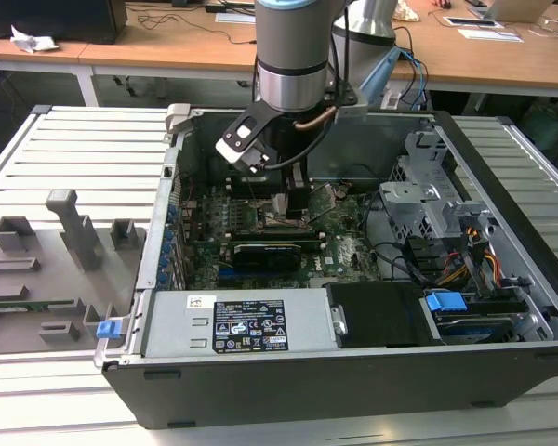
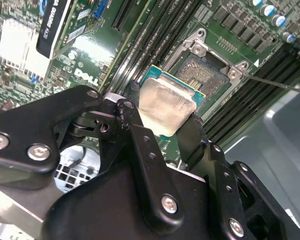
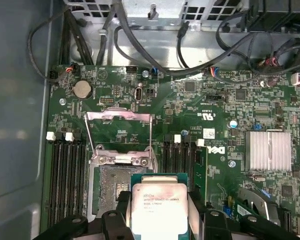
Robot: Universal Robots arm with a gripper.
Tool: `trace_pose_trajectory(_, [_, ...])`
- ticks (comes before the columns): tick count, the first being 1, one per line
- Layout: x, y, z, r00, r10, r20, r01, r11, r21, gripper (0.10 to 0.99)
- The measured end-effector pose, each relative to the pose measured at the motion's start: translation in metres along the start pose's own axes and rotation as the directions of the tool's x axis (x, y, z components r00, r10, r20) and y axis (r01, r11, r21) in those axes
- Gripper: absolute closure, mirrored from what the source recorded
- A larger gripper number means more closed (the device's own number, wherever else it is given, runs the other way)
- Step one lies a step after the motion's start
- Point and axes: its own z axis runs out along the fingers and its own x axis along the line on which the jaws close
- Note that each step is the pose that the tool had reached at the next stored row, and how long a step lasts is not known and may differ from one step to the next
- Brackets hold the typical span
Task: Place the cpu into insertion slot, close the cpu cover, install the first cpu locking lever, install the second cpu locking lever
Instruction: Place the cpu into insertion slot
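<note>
While clenching the cpu [image 3: 159,210] by two opposite edges, the jaws are hanging low inside the open computer case [image 1: 502,158], just over the insertion slot [image 3: 114,182]. In both wrist views the chip [image 2: 166,107] is covering only one side of the slot [image 2: 202,75]. The rest of the dark socket bed is lying bare, so the chip is not seated. The cpu cover [image 3: 119,116] is standing swung open at the slot's edge away from the jaws. Long black memory slots [image 3: 65,175] are flanking the slot on two sides. A black graphics card [image 1: 265,253] is lying beyond one bank of them, and a finned heatsink [image 3: 267,150] is sitting well apart from the slot. Dark cables [image 3: 190,70] are looping past the open cover. In the exterior view the arm [image 1: 293,56] is blocking sight of the slot, and the case is resting on a slatted counter [image 1: 74,139].
</note>
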Motion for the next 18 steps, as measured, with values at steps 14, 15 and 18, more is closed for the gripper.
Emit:
trace_pose_trajectory(14, [0.0039, -0.0002, 0.0048, 0.9988, -0.049, -0.0047, 0.049, 0.9988, 0.001, 0.549])
trace_pose_trajectory(15, [0.0041, -0.0002, 0.0056, 0.9988, -0.049, -0.0048, 0.049, 0.9988, 0.001, 0.549])
trace_pose_trajectory(18, [0.0101, -0.0004, 0.0113, 0.9989, -0.046, -0.0042, 0.046, 0.9989, 0.001, 0.549])
